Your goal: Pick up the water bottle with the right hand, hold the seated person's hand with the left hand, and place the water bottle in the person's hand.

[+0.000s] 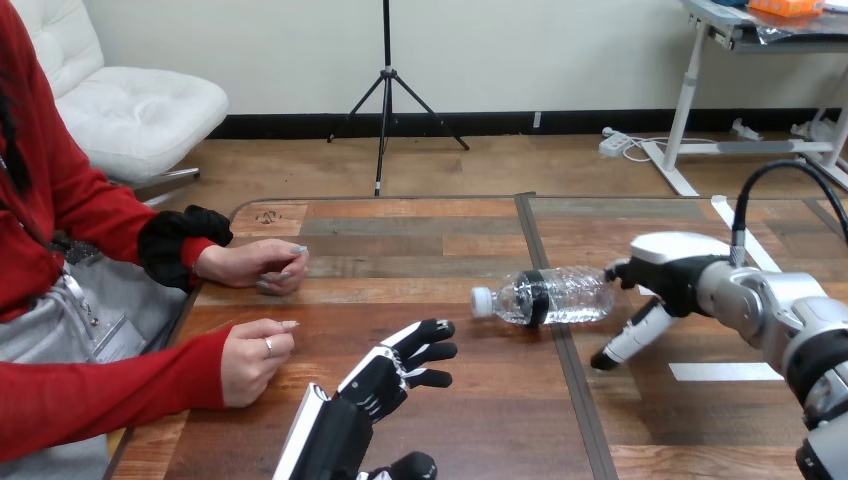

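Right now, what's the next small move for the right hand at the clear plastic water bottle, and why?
Probably ease the right hand toward the cap end, over the clear plastic water bottle, and curl round its body. The bottle lies on its side on the wooden table; the hand sits at its base end, fingers open, so no grip looks made yet.
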Robot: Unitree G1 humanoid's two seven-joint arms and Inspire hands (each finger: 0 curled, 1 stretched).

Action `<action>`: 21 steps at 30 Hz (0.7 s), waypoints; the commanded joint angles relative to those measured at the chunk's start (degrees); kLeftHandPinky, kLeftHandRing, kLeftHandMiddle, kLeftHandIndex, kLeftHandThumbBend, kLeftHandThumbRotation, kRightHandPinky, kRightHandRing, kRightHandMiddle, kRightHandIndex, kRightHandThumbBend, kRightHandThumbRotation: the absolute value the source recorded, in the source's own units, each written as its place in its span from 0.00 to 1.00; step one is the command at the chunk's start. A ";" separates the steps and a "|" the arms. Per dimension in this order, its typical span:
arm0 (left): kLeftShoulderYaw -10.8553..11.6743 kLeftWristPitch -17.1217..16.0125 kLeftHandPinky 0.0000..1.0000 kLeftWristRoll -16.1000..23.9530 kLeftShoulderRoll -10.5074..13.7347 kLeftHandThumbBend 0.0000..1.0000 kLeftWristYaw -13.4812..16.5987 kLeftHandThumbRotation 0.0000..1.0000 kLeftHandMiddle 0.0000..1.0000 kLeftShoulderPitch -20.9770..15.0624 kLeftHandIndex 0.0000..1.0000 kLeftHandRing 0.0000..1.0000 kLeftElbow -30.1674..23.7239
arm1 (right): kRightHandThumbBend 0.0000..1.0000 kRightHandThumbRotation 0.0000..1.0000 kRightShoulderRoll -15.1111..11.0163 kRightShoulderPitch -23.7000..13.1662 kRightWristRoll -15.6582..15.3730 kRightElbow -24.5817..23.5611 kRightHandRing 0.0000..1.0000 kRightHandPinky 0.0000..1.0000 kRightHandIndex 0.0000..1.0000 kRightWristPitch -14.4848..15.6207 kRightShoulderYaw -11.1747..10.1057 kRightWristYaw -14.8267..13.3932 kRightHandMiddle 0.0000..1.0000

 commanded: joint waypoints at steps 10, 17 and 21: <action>-0.37 -2.34 0.69 4.45 -0.89 1.00 5.22 0.79 0.85 -1.92 0.82 0.80 -0.07 | 1.00 0.46 0.88 -6.00 1.39 -0.56 0.93 0.92 0.95 0.85 -1.10 -2.47 0.92; -1.50 -1.92 0.69 4.35 -0.49 1.00 6.43 0.79 0.85 -1.98 0.82 0.79 0.36 | 1.00 0.45 0.66 -6.72 3.20 -0.74 0.93 0.90 0.95 0.82 -2.57 -2.39 0.92; -1.86 -1.69 0.69 3.89 -0.43 1.00 6.76 0.78 0.85 -1.90 0.82 0.79 0.52 | 1.00 0.44 0.34 -7.40 4.32 -1.04 0.93 0.89 0.95 0.45 -3.29 -1.80 0.92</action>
